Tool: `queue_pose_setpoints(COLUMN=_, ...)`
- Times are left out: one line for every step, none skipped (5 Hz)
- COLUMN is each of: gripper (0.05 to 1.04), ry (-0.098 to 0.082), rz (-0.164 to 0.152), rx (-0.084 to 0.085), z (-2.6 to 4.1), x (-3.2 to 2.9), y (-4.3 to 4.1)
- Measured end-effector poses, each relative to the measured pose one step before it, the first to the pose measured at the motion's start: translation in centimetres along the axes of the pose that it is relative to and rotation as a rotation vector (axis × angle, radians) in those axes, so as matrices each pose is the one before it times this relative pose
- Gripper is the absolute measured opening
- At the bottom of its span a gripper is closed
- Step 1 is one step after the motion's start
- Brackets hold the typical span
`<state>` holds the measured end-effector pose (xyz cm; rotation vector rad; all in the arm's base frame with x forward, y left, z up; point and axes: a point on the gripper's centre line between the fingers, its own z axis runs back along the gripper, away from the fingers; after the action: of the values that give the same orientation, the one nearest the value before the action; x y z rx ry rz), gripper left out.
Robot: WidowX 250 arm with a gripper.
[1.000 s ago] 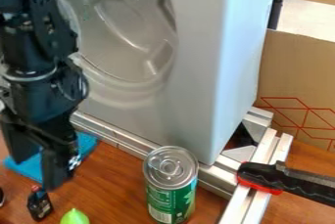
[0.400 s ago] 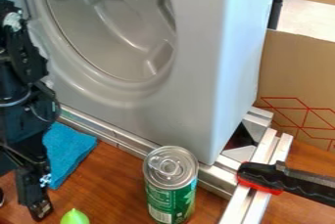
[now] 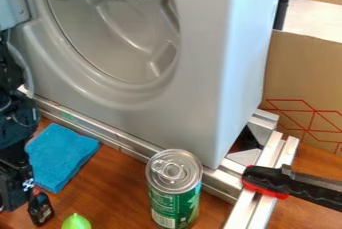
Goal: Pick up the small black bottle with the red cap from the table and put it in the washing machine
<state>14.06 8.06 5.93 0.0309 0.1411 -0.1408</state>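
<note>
- Hanging at the left edge, the gripper (image 3: pixel 15 192) is beside a small dark bottle (image 3: pixel 41 210); jaw state and contact cannot be told.
- The blue cloth (image 3: pixel 61 156) lies flat behind the bottle.
- The can (image 3: pixel 174 190) rests on its base, hence upright.
- The metal frame (image 3: pixel 127 142) supports the grey housing (image 3: pixel 200 68); the clamp (image 3: pixel 284 183) probably secures the frame.
- View edges cut off the gripper, can and green object (image 3: pixel 76 222).

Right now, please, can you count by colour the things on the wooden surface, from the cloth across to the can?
Blue: 1, the cloth
Black: 1, the small bottle
Green: 2, the can and the pointed light green thing
Total: 4
</note>
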Motion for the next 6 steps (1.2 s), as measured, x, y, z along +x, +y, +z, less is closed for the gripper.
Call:
queue_pose_setpoints(gripper=1.0, ry=0.0163, rz=0.0235, rx=-0.0183, z=-0.92, x=0.08, y=1.155)
queue_pose_setpoints(gripper=1.0, ry=0.0168, rz=0.0, rx=-0.0077, z=-0.781, x=0.231, y=0.199)
queue_pose_setpoints(gripper=1.0, ry=0.0034, rz=-0.0056, rx=-0.0146, z=-0.908, x=0.522, y=0.053)
queue_pose_setpoints(gripper=1.0, ry=-0.0063, rz=-0.0001, rx=-0.0101, z=-0.608, x=0.84, y=0.284)
queue_pose_setpoints(gripper=1.0, ry=0.0017, rz=0.0014, rx=-0.0084, z=-0.666, x=0.892, y=0.359)
queue_pose_setpoints(gripper=1.0, ry=-0.0167, rz=0.0096, rx=-0.0068, z=-0.265, x=1.09, y=0.391)
